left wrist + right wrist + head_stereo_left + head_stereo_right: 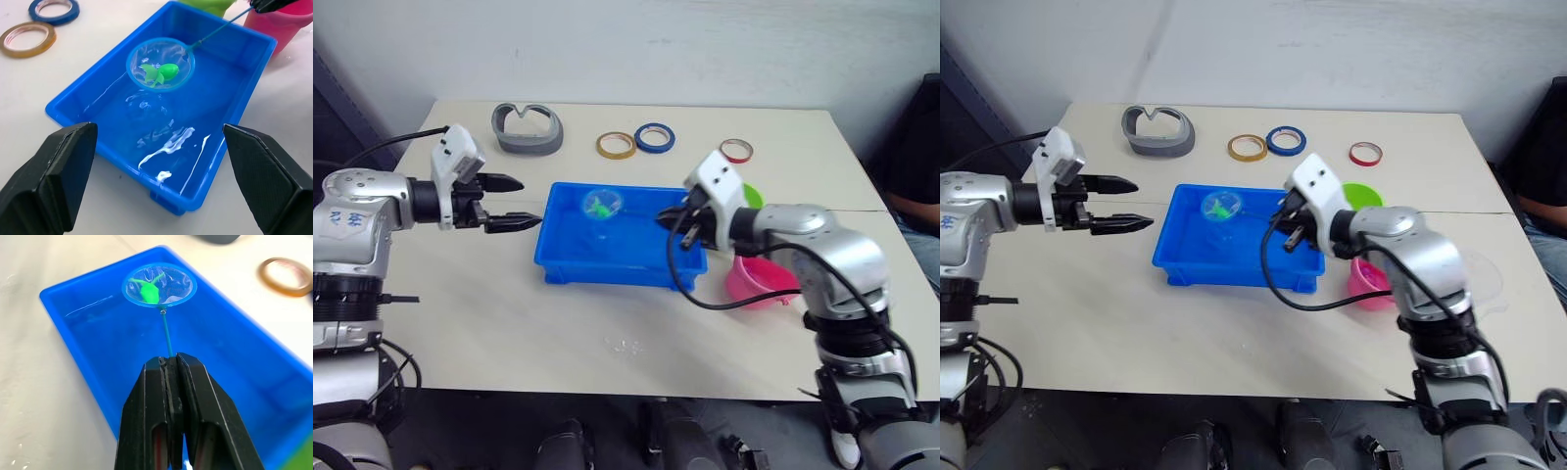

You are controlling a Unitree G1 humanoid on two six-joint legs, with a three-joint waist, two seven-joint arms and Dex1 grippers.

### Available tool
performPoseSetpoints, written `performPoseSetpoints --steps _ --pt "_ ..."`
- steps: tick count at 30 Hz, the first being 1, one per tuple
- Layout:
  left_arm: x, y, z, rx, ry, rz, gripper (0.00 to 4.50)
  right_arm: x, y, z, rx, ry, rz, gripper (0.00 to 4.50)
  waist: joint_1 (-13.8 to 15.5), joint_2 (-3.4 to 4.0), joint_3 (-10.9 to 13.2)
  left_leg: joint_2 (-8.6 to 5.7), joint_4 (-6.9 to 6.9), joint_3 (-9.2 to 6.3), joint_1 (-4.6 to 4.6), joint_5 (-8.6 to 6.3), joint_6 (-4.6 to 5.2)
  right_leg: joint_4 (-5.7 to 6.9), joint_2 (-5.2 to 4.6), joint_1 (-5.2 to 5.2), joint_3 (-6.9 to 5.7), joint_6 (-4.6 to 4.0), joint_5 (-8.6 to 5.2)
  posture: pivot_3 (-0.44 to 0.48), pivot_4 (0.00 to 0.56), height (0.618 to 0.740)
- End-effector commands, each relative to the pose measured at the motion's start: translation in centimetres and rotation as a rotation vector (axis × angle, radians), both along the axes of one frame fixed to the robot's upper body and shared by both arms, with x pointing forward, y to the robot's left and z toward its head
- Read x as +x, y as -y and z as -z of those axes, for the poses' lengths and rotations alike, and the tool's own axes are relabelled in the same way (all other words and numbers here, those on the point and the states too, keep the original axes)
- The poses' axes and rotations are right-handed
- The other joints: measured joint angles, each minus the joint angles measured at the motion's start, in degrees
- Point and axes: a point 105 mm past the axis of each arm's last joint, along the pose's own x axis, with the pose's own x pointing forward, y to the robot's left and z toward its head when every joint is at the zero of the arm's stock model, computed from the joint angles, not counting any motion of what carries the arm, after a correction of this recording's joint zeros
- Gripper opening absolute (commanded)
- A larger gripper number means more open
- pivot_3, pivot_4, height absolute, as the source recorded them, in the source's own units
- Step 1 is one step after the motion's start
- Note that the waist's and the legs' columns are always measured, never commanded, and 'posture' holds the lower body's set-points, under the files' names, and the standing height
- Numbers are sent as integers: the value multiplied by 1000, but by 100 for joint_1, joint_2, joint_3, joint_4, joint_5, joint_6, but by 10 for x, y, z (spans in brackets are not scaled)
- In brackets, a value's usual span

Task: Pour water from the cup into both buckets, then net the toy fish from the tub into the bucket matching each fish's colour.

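1. A pale beige table (pixel 509 323) fills the middle of the scene, with a seam running across its right part.
2. A plain white wall (pixel 636 49) rises behind the table.
3. A dark panel (pixel 337 108) stands at the left edge.

Tub (pixel 254 83): glossy smooth blue plastic, wet sheen inside. Net (pixel 160 63): fine translucent mesh. Green fish (pixel 161 72): smooth plastic. Table (pixel 509 323): matt.

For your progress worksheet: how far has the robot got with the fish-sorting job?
Done: the tub holds no loose fish. In hand: the right gripper, jaws shut on the net handle, lifts a green fish. Left: tipping it into the green bucket. The left gripper waits open.
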Motion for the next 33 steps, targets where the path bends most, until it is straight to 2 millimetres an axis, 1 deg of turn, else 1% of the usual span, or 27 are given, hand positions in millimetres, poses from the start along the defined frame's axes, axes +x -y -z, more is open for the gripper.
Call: performPoseSetpoints --steps 1,3,7,9,13,17,18,20,24,27,31,33 --pt "6 14 -13 -10 50 61 4462 -7 17 -24 10 73 25 0 3 -1 -1 1 0 -1 1 0 0 0 1 2 -1 0 0 0 150 738" --pt "10 21 -14 -18 55 85 4462 -9 27 -30 4 84 52 0 -27 0 0 1 0 2 3 0 0 0 1 1 2 0 0 0 150 738" --pt "20 44 -13 -40 65 156 4462 -16 61 -42 -18 109 148 0 -20 3 2 2 -2 1 2 0 -1 1 3 0 1 0 0 0 150 738" --pt "22 49 -14 -47 67 175 4462 -18 70 -44 -24 113 174 0 3 3 2 0 -2 1 1 0 -1 -2 2 1 2 0 0 0 150 738" --pt "27 57 -12 -52 67 199 4462 -21 104 -40 -58 105 298 0 -11 3 2 2 -5 3 2 0 0 -5 3 0 4 1 0 0 150 738" --pt "29 61 -11 -55 66 214 4462 -24 124 -36 -80 97 369 0 -28 5 3 1 -5 6 3 0 0 -3 4 0 8 1 0 0 150 738" --pt "30 62 -11 -55 66 216 4462 -24 133 -33 -102 95 401 0 -17 5 3 2 -5 6 4 0 0 -2 4 0 8 1 0 0 150 738" --pt "31 63 -11 -55 65 220 4462 -21 144 -28 -126 96 445 0 -2 5 3 2 -5 4 3 0 -1 -4 4 1 6 1 0 0 150 738" --pt "32 64 -10 -55 65 226 4462 -10 149 -18 -197 119 488 0 -25 5 3 1 -4 9 5 1 0 -4 4 1 11 3 2 0 150 738" --pt "32 62 -10 -53 65 223 4462 -4 151 -7 -307 151 492 0 -28 7 4 3 -5 8 7 1 -1 -3 6 1 10 3 2 0 150 738" --pt "31 57 -10 -48 63 213 4462 -2 149 0 -470 225 451 0 -10 9 5 1 -6 8 5 1 -1 -6 4 0 10 3 2 0 150 738" --pt "31 55 -9 -47 61 208 4462 -2 148 0 -568 281 425 0 -3 10 6 1 -6 8 5 1 -1 -6 4 0 10 3 2 0 150 738"
